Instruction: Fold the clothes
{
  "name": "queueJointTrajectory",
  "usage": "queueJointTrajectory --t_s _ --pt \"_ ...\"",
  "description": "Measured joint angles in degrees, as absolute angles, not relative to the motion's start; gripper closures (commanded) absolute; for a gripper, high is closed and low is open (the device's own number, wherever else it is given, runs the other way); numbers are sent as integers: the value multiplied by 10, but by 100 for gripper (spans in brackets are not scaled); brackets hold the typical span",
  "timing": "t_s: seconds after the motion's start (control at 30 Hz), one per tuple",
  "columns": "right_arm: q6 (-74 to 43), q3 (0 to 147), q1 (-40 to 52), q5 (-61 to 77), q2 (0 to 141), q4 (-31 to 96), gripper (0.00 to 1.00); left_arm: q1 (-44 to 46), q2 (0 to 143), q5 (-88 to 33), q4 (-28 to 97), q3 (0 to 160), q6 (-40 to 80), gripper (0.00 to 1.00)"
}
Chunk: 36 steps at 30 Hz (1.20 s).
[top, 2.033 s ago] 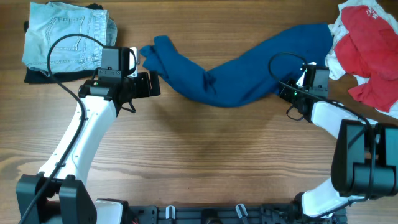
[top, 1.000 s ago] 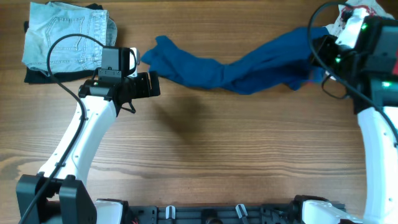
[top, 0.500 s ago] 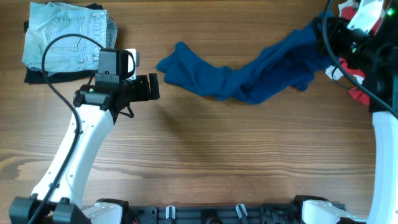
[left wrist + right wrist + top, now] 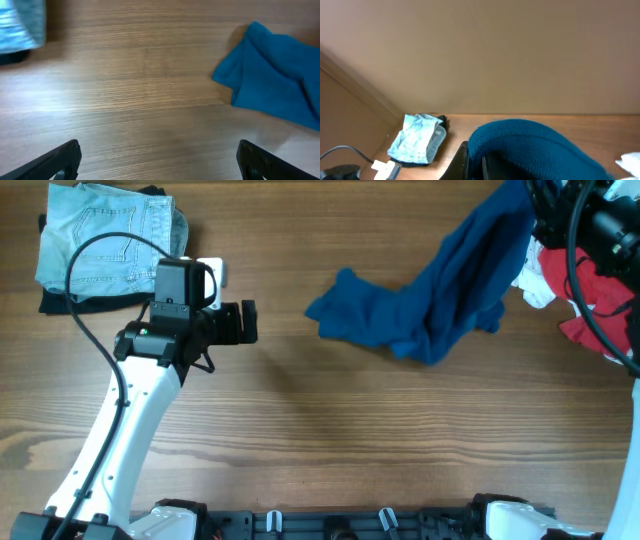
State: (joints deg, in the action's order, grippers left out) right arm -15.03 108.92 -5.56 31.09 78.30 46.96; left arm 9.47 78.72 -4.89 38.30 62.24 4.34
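The right tool (image 4: 540, 200) pinches one end of the blue garment (image 4: 440, 300) and holds it raised at the far right of the table (image 4: 320, 440) — in the right wrist view the cloth rises from between the jaws, whose dark tips show. The rest of the garment trails down to a crumpled end lying near the table's middle. The left tool (image 4: 250, 322) hovers spread and empty, well apart from that end. Folded light denim (image 4: 110, 240) sits at the far left corner; a red-and-white pile (image 4: 590, 270) lies at the right edge.

The wooden worktop (image 4: 330, 440) is carrying folded pale jeans (image 4: 105, 242) on a dark garment (image 4: 52, 302) at far left. A blue garment (image 4: 390, 325) is partly lying mid-right, and a red-and-white clothes heap (image 4: 590, 280) is sitting far right.
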Motion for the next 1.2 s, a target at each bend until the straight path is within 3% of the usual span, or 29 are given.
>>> queueJointTrajectory --t_s 0.3,0.9,1.2 --pt "-147 1089 -56 312 825 502 96 218 784 -110 293 623 17 0" --pt "-133 1089 -56 317 827 527 96 407 910 -119 -110 629 79 0" --pt "-133 1089 -56 317 827 530 96 459 915 -49 -237 629 116 0"
